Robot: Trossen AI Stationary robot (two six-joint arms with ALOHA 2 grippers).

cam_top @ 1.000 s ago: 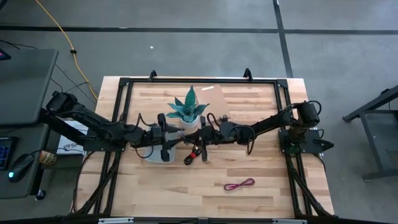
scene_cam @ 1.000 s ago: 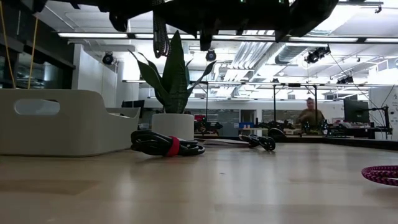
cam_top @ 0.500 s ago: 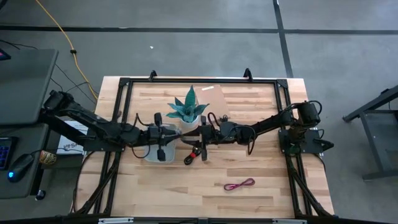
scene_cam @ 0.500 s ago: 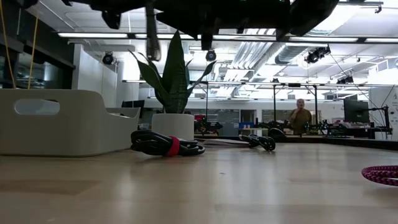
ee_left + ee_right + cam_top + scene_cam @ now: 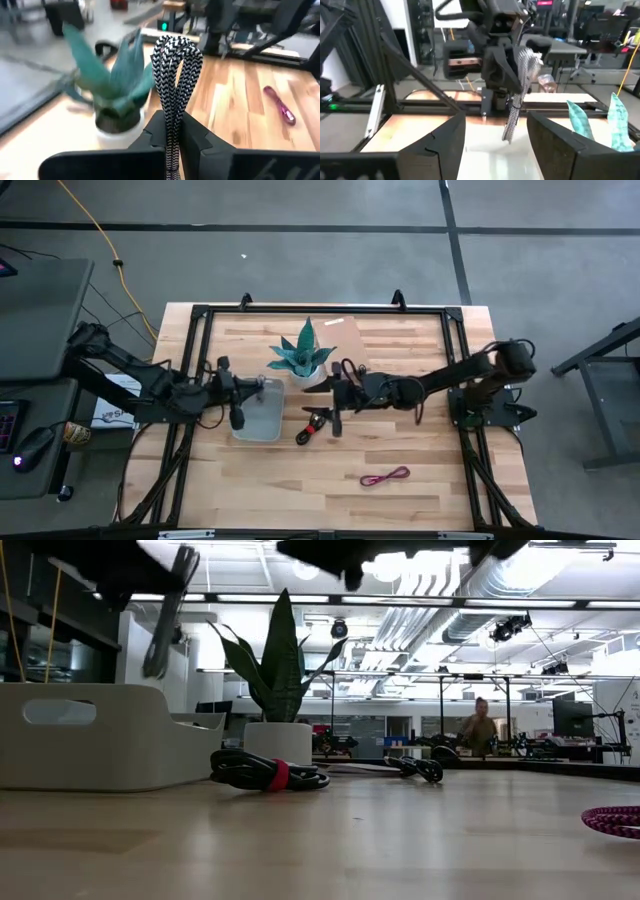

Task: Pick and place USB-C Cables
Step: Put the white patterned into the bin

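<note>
My left gripper is shut on the silver-grey braided cable, above the grey tray. In the low view this cable hangs tilted over the tray. My right gripper stands open to the right of the tray; its fingers have nothing between them. The black cable with a red tie lies on the table below it. The magenta cable lies near the front edge, and a black cable lies beside the plant. My left gripper pinches the bundled silver-grey cable between its two fingers, partway along the bundle. The fingers come from the table's left, lying across the bundle. One looped end stands past the fingertips, the other end hangs down. The cable is clear of the tray.
A potted plant in a white pot stands just behind the tray and the grippers. A black frame runs around the table. In the low view a person stands far off in the room.
My left gripper has gone toward the table's left edge with the silver-grey cable, which now hangs tilted over the tray instead of upright near the plant. My right gripper has drawn back a little toward the right edge.
</note>
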